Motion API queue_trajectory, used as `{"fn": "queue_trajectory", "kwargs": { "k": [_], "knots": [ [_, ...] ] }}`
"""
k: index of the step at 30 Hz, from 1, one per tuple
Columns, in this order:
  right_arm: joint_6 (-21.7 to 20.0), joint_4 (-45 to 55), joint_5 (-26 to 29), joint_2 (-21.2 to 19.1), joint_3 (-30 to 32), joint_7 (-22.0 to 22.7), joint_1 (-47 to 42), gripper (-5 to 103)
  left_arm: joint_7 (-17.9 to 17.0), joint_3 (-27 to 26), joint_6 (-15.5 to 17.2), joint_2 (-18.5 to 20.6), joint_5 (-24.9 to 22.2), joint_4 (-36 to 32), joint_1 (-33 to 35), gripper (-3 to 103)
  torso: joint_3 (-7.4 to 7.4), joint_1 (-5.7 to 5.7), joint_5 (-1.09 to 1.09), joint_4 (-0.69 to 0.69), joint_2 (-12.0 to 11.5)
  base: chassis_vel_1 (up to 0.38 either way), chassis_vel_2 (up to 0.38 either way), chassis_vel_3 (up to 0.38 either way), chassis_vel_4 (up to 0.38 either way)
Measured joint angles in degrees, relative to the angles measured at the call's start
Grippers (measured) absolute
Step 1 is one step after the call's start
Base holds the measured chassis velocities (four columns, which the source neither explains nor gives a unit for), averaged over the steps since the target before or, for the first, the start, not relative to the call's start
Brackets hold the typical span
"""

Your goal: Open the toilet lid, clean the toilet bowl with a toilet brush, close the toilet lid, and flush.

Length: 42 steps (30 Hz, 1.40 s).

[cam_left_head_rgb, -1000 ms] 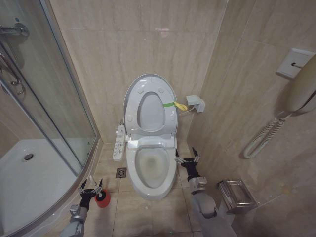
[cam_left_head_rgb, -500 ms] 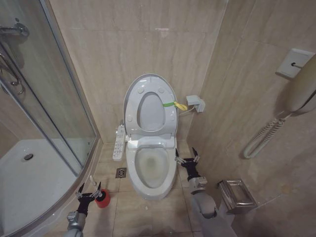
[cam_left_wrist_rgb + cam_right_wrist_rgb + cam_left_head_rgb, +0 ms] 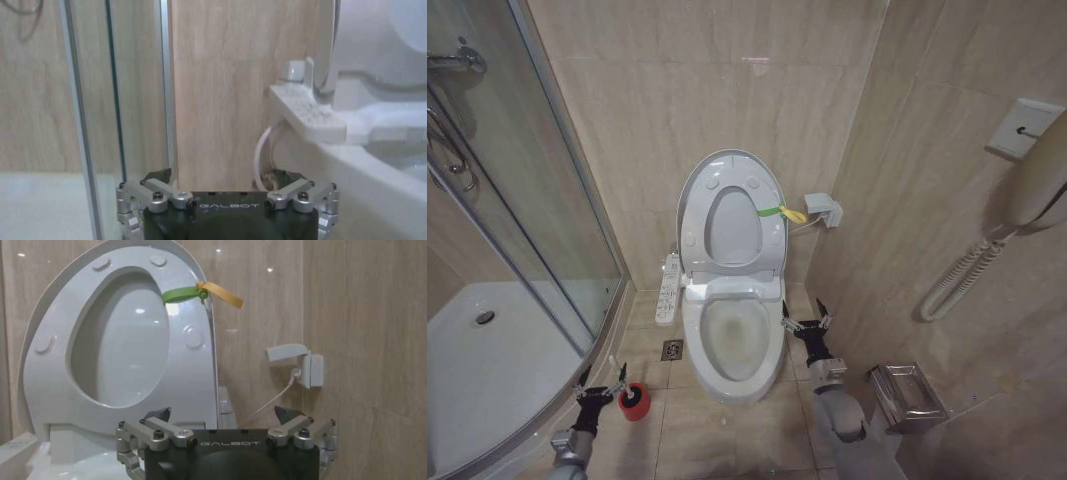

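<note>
From the head view, the left gripper (image 3: 601,384) has risen, fingers apart, just beside the toilet brush (image 3: 633,398) on the floor. The toilet lid (image 3: 730,215) stands up. The right gripper (image 3: 805,319) waits, fingers apart, beside the toilet bowl (image 3: 732,345). The left wrist view shows the button panel (image 3: 308,113). The right wrist view shows the green-yellow strap (image 3: 200,291).

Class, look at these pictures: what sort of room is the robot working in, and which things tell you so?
Most likely a small tiled bathroom. The signs: a toilet bowl with its toilet lid raised, a glass shower enclosure beside it, and a wall-mounted hairdryer.
</note>
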Motion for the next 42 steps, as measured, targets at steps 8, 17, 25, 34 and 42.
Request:
{"fn": "queue_trajectory", "kwargs": {
  "k": [8,17,25,34,42],
  "knots": [
    [0.0,0.0,0.0,0.0,0.0,0.0,0.0,100,-0.39,-4.09,3.59,1.27,2.38,-8.24,2.76,100,0.0,0.0,0.01,0.0,0.0,0.0,0.0,0.0,0.0],
    [0.0,0.0,0.0,0.0,0.0,0.0,0.0,100,-4.16,-4.43,13.0,3.5,-2.49,-23.78,4.84,100,0.0,0.0,0.0,0.0,0.0,0.0,0.0,0.0,0.0],
    [0.0,0.0,0.0,0.0,0.0,0.0,0.0,100,-7.36,-3.32,18.73,4.96,-4.59,-30.62,5.54,100,0.0,0.0,0.02,0.0,0.0,0.0,0.0,0.0,0.0],
    [0.0,0.0,0.0,0.0,0.0,0.0,0.0,100,-8.99,-3.98,19.48,4.37,-3.82,-32.51,6.79,100,0.0,0.0,0.01,0.0,0.0,0.0,0.0,0.0,0.0],
    [0.0,0.0,0.0,0.0,0.0,0.0,0.0,100,-9.59,-5.09,19.58,4.52,-3.85,-34.68,8.32,100,0.0,0.0,0.01,0.0,0.0,0.0,0.0,0.0,0.0]
  ]
}}
